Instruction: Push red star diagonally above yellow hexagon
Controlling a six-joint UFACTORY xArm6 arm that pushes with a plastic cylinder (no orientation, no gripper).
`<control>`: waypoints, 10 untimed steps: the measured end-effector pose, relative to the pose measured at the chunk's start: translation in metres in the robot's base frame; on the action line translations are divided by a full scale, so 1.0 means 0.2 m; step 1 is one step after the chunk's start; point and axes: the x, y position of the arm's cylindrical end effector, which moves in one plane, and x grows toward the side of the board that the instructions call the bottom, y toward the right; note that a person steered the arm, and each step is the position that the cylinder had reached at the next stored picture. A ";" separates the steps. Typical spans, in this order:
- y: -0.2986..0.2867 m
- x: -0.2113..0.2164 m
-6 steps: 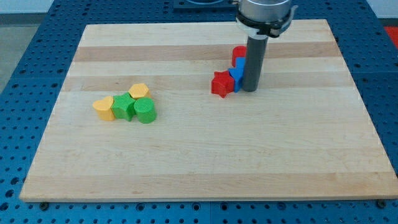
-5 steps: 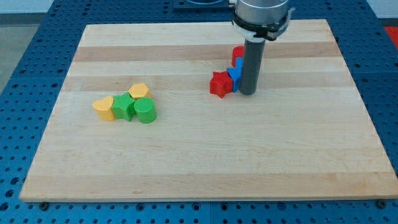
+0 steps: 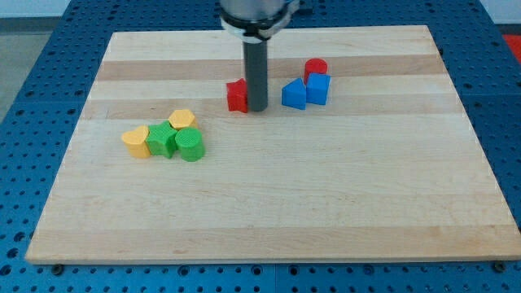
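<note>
The red star (image 3: 237,95) lies on the wooden board (image 3: 269,203), left of centre near the view's top. My tip (image 3: 257,108) stands right against the star's right side. The yellow hexagon (image 3: 182,119) sits to the lower left of the star, at the upper right of a cluster of blocks. The star is up and to the right of the hexagon, with a gap between them.
A green star-like block (image 3: 162,139), a green cylinder (image 3: 190,146) and a yellow rounded block (image 3: 136,141) crowd the hexagon. To the right of my tip are two blue blocks (image 3: 294,94) (image 3: 318,88) and a red cylinder (image 3: 316,68).
My tip has moved to the view's left and pushed the red star left and slightly up, away from the blue blocks. The blue blocks shifted apart and the red cylinder now shows more.
</note>
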 end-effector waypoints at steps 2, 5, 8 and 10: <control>-0.20 -0.05; -0.32 -0.19; -0.32 0.06; -0.07 0.25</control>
